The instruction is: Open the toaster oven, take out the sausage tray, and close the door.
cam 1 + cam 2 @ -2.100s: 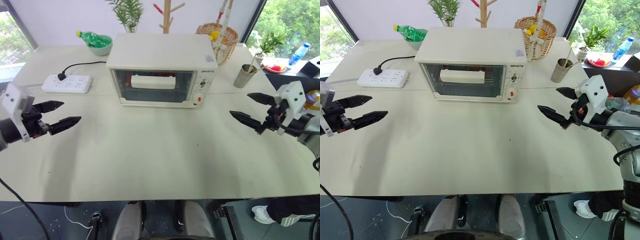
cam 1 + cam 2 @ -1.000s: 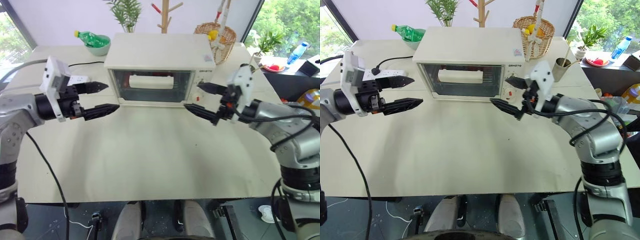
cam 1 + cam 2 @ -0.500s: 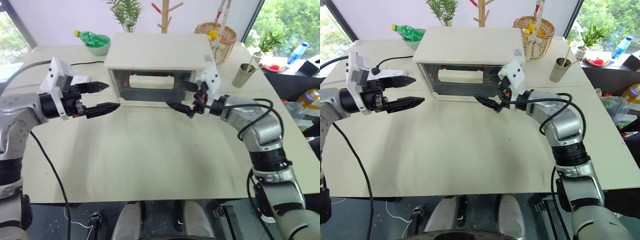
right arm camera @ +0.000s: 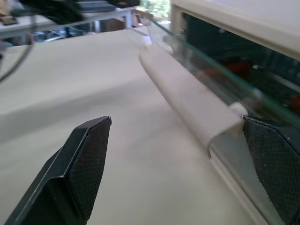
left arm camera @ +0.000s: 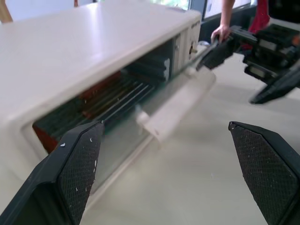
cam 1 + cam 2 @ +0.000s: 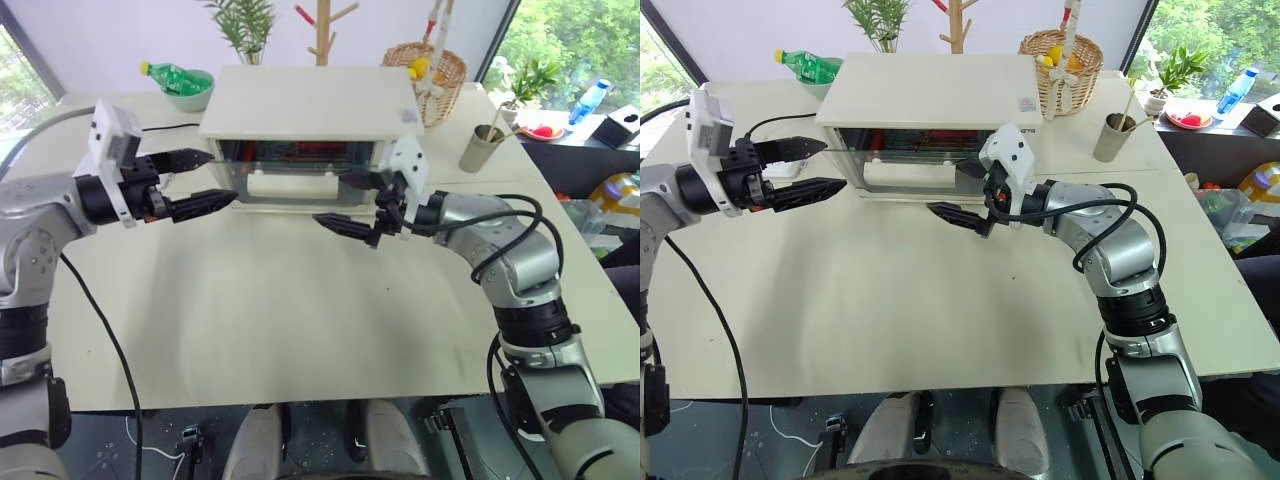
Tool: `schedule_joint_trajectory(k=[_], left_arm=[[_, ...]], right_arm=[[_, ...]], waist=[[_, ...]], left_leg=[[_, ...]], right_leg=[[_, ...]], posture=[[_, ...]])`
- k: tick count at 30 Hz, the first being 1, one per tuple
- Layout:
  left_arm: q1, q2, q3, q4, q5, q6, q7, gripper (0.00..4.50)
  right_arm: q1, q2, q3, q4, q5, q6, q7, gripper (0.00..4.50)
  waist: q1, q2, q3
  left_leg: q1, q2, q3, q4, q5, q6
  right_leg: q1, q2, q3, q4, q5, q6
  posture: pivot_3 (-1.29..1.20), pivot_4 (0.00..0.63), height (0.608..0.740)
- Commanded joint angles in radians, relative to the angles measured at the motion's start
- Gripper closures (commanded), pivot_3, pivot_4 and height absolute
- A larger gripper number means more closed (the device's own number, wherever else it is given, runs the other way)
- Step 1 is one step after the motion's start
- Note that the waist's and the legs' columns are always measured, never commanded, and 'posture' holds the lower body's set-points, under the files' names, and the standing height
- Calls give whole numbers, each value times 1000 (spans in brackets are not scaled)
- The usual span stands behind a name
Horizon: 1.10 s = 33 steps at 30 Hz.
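Observation:
The cream toaster oven [image 6: 310,100] stands at the back middle of the table. Its glass door [image 6: 300,188] hangs partly open, tilted outward, with the white bar handle [image 5: 176,105] along its top. Inside, red sausages [image 5: 96,90] lie on the ridged sausage tray [image 5: 119,91], mostly hidden. My right gripper [image 6: 330,198] is open in front of the door's right half; its upper finger [image 5: 213,49] touches the door's top edge beside the handle's end. Off the oven's left front corner, clear of the door, my left gripper [image 6: 223,176] is open and empty.
A green bottle in a bowl [image 6: 180,78] sits back left, with a power strip [image 6: 780,168] behind my left gripper. A wicker basket [image 6: 430,65] and a metal cup [image 6: 478,148] stand to the oven's right. A person's hand [image 5: 220,33] shows beyond the oven. Bare table [image 6: 300,320] lies in front.
The door has swung from shut to partly open. My right gripper has moved left across the oven's front, onto the door's top edge. The left gripper has moved toward the oven's left front corner.

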Motion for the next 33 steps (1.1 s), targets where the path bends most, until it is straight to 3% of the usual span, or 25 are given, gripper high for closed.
schedule_joint_trajectory(k=[1,12,23,27,32,33], left_arm=[[-67,-14,-8,31,5,-13,-8,38],[-273,-98,-113,223,98,-68,-54,38],[-341,-129,-197,358,228,-197,-157,38],[-359,-150,-192,392,240,-213,-165,1366],[-368,-173,-191,401,249,-223,-172,4099],[-366,-175,-192,398,250,-224,-176,4480]], right_arm=[[19,3,5,-109,51,14,22,0],[143,17,-12,-198,52,68,-48,0],[234,50,-12,-206,1,30,-145,0],[247,54,-12,-210,-6,21,-166,0],[273,54,-6,-219,-9,13,-188,0],[277,55,-6,-221,-8,13,-191,0]], waist=[[4,0,0],[13,-1,0],[13,-1,0],[13,-1,0],[13,-1,0],[13,-1,0]], left_leg=[[0,0,0,0,0,0],[0,0,1,0,0,0],[0,0,2,2,0,0],[1,0,1,2,0,0],[1,0,1,2,0,0],[1,0,1,2,0,0]], right_leg=[[0,0,0,0,0,0],[0,0,1,0,0,0],[1,0,2,0,0,0],[1,0,2,0,0,0],[1,0,2,0,0,0],[1,0,1,0,0,0]], posture=[[0,150,740],[0,150,740],[0,150,740],[0,150,740],[0,150,740],[0,150,740]])
